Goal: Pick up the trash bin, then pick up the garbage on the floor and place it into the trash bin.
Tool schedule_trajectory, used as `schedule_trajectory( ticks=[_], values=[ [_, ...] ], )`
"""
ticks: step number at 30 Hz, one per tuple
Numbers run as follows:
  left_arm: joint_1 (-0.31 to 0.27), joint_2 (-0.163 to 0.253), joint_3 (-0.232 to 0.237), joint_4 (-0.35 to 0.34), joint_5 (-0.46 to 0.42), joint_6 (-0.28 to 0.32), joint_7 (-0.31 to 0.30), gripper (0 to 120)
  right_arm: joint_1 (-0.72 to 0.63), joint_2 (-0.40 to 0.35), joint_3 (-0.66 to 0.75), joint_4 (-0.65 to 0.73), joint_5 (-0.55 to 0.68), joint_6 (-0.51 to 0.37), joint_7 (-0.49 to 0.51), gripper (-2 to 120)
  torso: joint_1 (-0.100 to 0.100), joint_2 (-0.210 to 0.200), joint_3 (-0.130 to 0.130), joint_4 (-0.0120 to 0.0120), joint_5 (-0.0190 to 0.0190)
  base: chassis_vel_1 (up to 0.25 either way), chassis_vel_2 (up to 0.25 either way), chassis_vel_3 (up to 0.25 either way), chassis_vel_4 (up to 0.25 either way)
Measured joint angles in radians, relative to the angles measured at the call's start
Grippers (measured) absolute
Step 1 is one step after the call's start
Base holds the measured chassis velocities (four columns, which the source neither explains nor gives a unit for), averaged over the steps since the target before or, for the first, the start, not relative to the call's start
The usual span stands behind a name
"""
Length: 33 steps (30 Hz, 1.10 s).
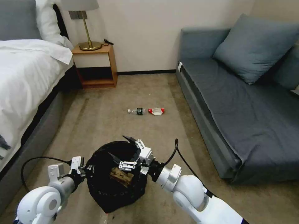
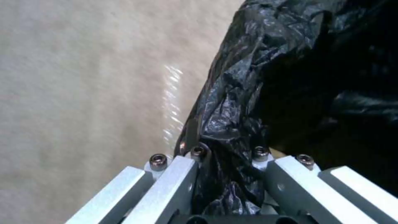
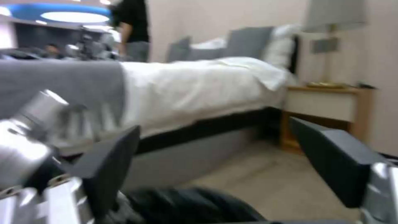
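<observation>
Now, left gripper (image 2: 226, 174) clamping trash bin (image 1: 106, 189) rim, right gripper (image 1: 124, 149) spread above

Left end effector (image 2: 226, 174) clamped; right end effector (image 1: 124, 151) spread wide

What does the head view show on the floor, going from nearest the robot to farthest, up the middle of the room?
Bin clamped by the left gripper, with the open right gripper over it → bottle and red-and-white wrapper, side by side → nightstand by the wall.
</observation>
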Motion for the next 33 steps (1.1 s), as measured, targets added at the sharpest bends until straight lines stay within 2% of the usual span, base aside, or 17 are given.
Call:
schedule_trajectory(
  ticks=[6,7,10,16,17,26,33],
  values=[
    [-0.038,0.059,-0.064,0.077,-0.063,0.000,-0.003,4,-0.074,-0.016,0.121,-0.073,-0.043,0.052,0.004,100,0.000,0.000,0.000,-0.0003,0.0003,0.000,0.000,0.000,0.000],
    [-0.038,0.059,-0.064,0.077,-0.063,0.000,-0.003,4,-0.074,-0.016,0.121,-0.073,-0.043,0.052,0.004,100,0.000,0.000,0.000,-0.0003,0.0003,0.000,0.000,0.000,0.000],
    [-0.048,0.083,-0.101,0.115,-0.095,0.000,-0.003,4,-0.105,-0.017,0.164,-0.124,-0.057,0.076,-0.001,100,0.000,0.000,0.000,-0.0001,0.0001,0.000,0.000,0.000,0.000],
    [-0.056,0.094,-0.134,0.139,-0.117,0.000,-0.003,4,-0.130,-0.014,0.189,-0.162,-0.057,0.099,-0.010,100,0.000,0.000,0.000,-0.0001,0.0002,0.000,0.000,0.000,0.000],
    [-0.057,0.099,-0.163,0.151,-0.134,0.000,-0.003,4,-0.159,-0.009,0.207,-0.188,-0.058,0.123,-0.022,100,0.000,0.000,0.000,-0.0002,0.0004,0.000,0.000,0.000,0.000],
    [-0.055,0.111,-0.196,0.159,-0.157,0.000,-0.003,4,-0.187,-0.008,0.226,-0.231,-0.073,0.151,-0.081,100,0.000,0.000,0.000,0.0000,0.0002,0.000,0.000,0.000,0.000],
    [-0.060,0.118,-0.200,0.163,-0.161,0.000,-0.003,4,-0.180,-0.015,0.224,-0.274,-0.096,0.152,-0.115,100,0.000,0.000,0.000,-0.0001,0.0003,-0.072,0.060,0.079,-0.073]
  ],
)
